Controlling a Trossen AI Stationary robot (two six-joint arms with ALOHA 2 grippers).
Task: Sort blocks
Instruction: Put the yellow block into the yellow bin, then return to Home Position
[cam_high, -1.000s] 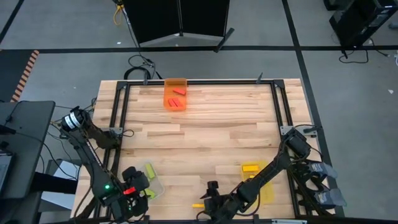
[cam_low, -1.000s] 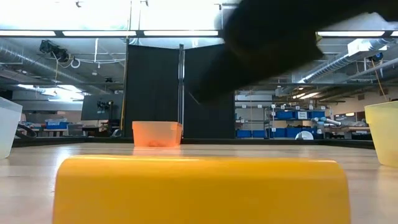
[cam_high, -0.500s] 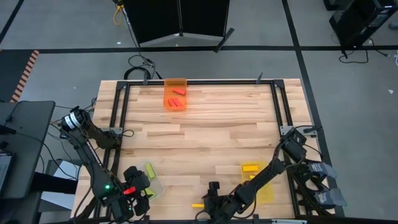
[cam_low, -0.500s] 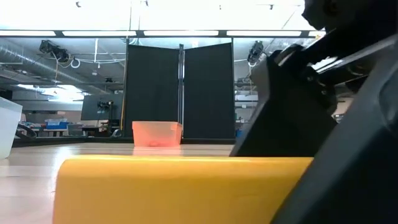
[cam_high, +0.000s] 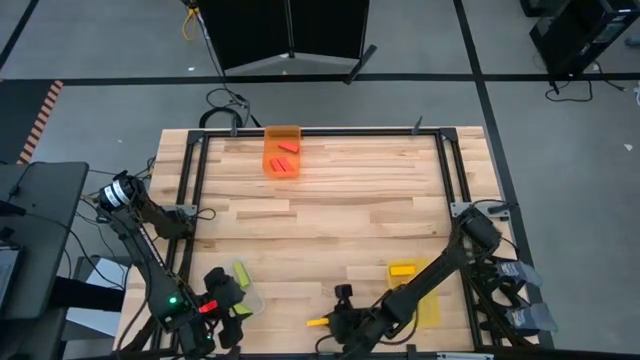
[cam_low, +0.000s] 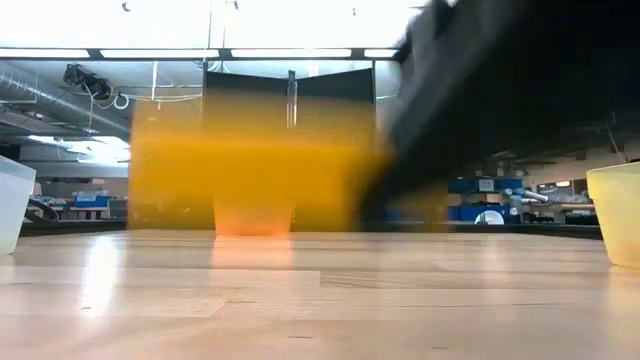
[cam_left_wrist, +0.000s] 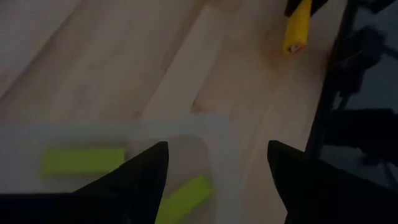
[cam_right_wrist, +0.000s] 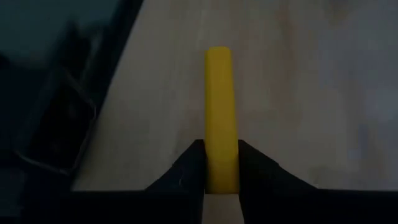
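Observation:
My right gripper (cam_high: 335, 321) is near the table's near edge, shut on a yellow bar (cam_high: 317, 322) that sticks out toward the left. The bar shows blurred and above the table in the low view (cam_low: 250, 165). My left gripper (cam_high: 228, 300) is open over the clear bin (cam_high: 246, 296) at the near left. Its fingers (cam_left_wrist: 149, 171) stand above two lime green bars (cam_left_wrist: 83, 160) lying in that bin. Red blocks (cam_high: 285, 165) lie in the orange bin (cam_high: 282, 150) at the far edge. A yellow block (cam_high: 403, 269) lies in the yellow bin (cam_high: 428, 305). My right gripper pinches the yellow bar between its two fingers (cam_right_wrist: 194, 168) at the bar's near end (cam_right_wrist: 221, 163), one finger on each long side. The fingers come from the table's right, and the bar runs on straight ahead of them. The bar is lifted clear of the table.
The black frame rail (cam_high: 320, 132) runs round the wooden top. The orange bin shows far off in the low view (cam_low: 253, 213). The yellow bin (cam_low: 618, 210) stands at its right and the clear bin (cam_low: 15, 200) at its left. The middle of the table (cam_high: 330, 220) is bare wood.
My right gripper has come down beside the yellow bar, which lay on the table by the near edge, and has taken hold of it. The bar is now lifted clear of the table and has gone a little toward the far edge.

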